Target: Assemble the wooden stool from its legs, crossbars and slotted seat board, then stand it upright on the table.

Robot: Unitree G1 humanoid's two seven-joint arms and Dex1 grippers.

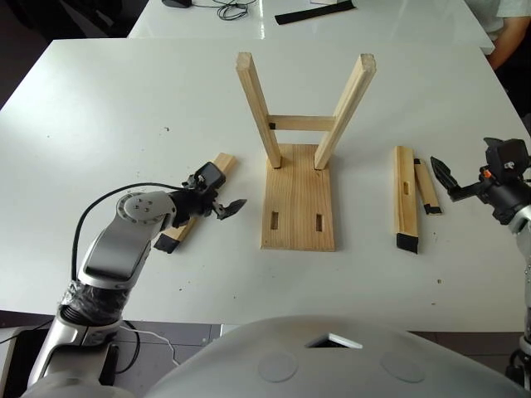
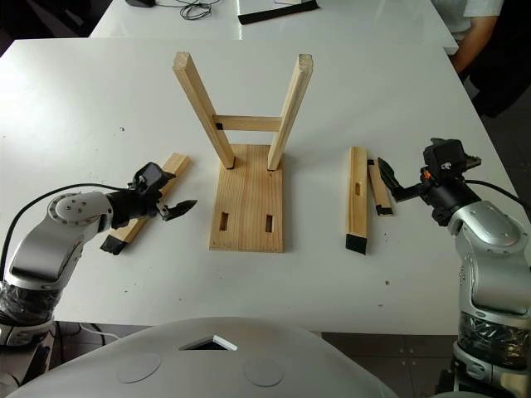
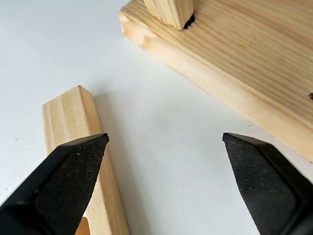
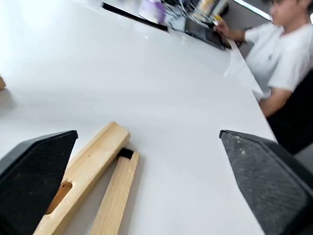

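Our left gripper (image 3: 165, 138), spread wide, hovers just right of the loose leg (image 1: 222, 164) lying diagonally at centre left. Our right gripper (image 4: 148, 132) gapes likewise

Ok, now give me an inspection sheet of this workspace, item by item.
Surface: white table.
Job's things: slotted wooden seat board lies flat; two upright wooden legs stand in it, joined by a crossbar; two slots empty. One loose wooden leg lies left of it, another leg and a short crossbar right.
Clutter: several small dark specks.
Tools: left tool open beside the left loose leg; right tool open near the short crossbar.
Cables: dark cables on the second white table behind.
Surroundings: black strip on that table.
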